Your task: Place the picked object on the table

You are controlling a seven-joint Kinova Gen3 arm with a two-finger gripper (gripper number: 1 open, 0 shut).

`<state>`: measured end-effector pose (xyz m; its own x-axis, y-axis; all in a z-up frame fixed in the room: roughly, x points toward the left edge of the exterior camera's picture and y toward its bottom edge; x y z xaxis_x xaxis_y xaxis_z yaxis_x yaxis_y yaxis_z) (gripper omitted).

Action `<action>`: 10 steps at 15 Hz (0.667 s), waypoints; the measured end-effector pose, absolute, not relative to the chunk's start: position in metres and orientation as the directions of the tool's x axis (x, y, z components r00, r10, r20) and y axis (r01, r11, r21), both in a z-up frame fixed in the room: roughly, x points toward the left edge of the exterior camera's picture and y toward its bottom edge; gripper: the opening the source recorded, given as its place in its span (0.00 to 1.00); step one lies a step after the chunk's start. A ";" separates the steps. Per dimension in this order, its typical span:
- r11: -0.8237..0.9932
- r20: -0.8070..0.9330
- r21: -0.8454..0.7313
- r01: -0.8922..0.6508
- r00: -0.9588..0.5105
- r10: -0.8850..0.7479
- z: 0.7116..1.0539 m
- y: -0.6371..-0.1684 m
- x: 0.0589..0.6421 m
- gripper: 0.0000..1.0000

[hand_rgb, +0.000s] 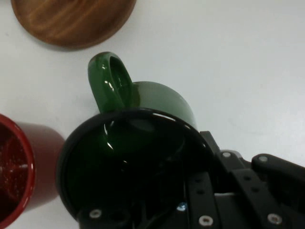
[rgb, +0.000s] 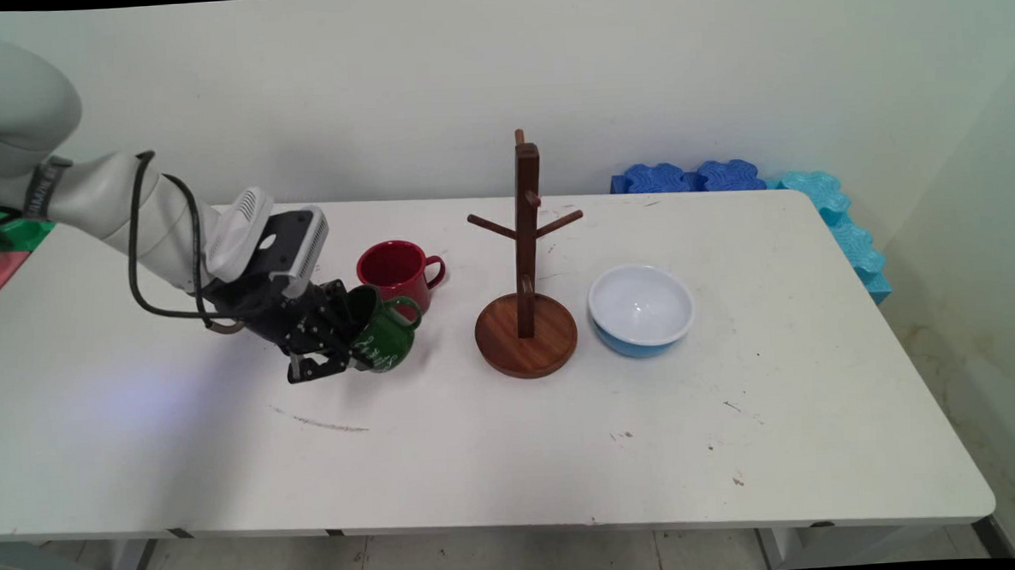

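Gripping the green mug (rgb: 383, 335) by its rim: my gripper (rgb: 332, 348) has one finger inside, one outside, closed on the wall. Mug tilted, lifted off the table (rgb: 514, 439), handle toward the wooden mug tree (rgb: 525, 318); red mug (rgb: 397, 273) just behind.

Landmark: mug tree (rgb: 525, 318), mid-bench (rgb: 515, 456). Just right of its base, a bowl (rgb: 641, 306). Left of it, an upright mug (rgb: 397, 271), apart from the base. In front of that mug and tilted, a second mug (rgb: 385, 335), clamped at the rim by the end effector (rgb: 326, 353). Behind the tree to the right, off the bench's far edge, foam blocks (rgb: 691, 177).
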<state>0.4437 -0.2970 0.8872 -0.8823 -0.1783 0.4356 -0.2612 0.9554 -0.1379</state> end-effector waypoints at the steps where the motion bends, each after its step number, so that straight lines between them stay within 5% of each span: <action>1: 0.956 0.428 -0.141 -0.257 -0.887 -0.175 0.886 -0.297 0.444 0.00; 10: 0.959 0.347 -0.171 -0.226 -0.925 -0.156 0.862 -0.302 0.438 0.00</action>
<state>0.4385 -0.3021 0.8621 -0.9248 -0.1555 0.3473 -0.2255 0.9591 -0.1709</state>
